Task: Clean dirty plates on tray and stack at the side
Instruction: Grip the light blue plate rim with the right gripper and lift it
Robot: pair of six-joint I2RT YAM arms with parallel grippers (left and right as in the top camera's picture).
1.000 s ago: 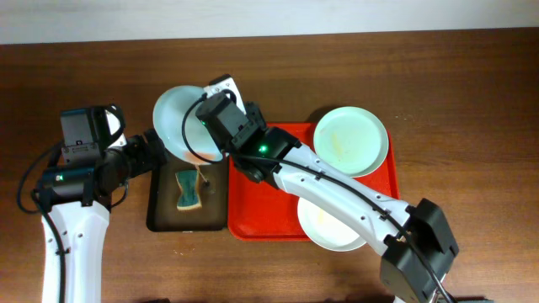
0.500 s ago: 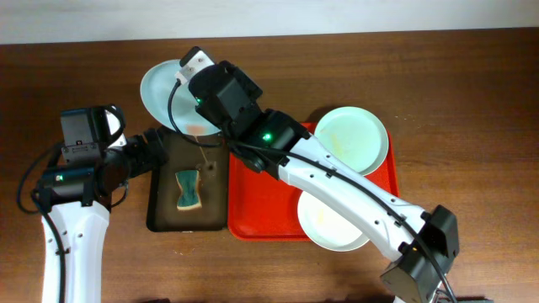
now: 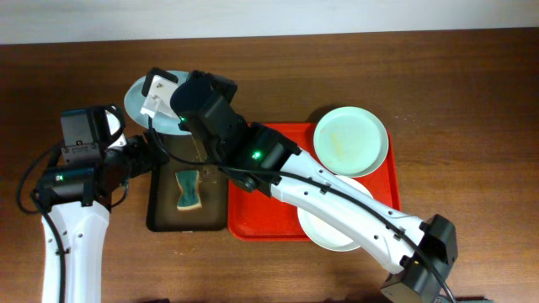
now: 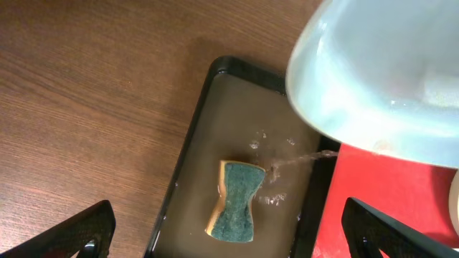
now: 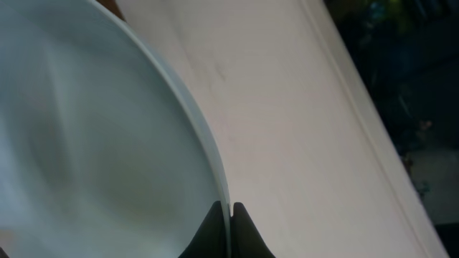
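My right gripper [image 3: 173, 101] is shut on the rim of the pale blue plate [image 3: 135, 97] and holds it tilted in the air over the far left corner of the black tray [image 3: 160, 220]. In the right wrist view the fingers [image 5: 230, 215] pinch the plate's edge [image 5: 93, 143]. A thin stream of water runs off the plate [image 4: 387, 79] into the black tray. The pale green plate [image 3: 351, 140] lies on the far right corner of the red tray [image 3: 261, 210]. The white plate [image 3: 324, 231] lies at its near edge, partly under my right arm. My left gripper [image 4: 229, 233] hangs open over the sponge [image 4: 235, 201].
The black tray [image 4: 186, 150] holds murky water and the green and yellow sponge [image 3: 189, 190]. It lies right against the red tray's [image 4: 380, 193] left side. Bare wooden table lies to the left and behind both trays.
My right gripper has carried the pale blue plate left and toward the back, from over the black tray's far end toward its far left corner. The left arm has stayed still.
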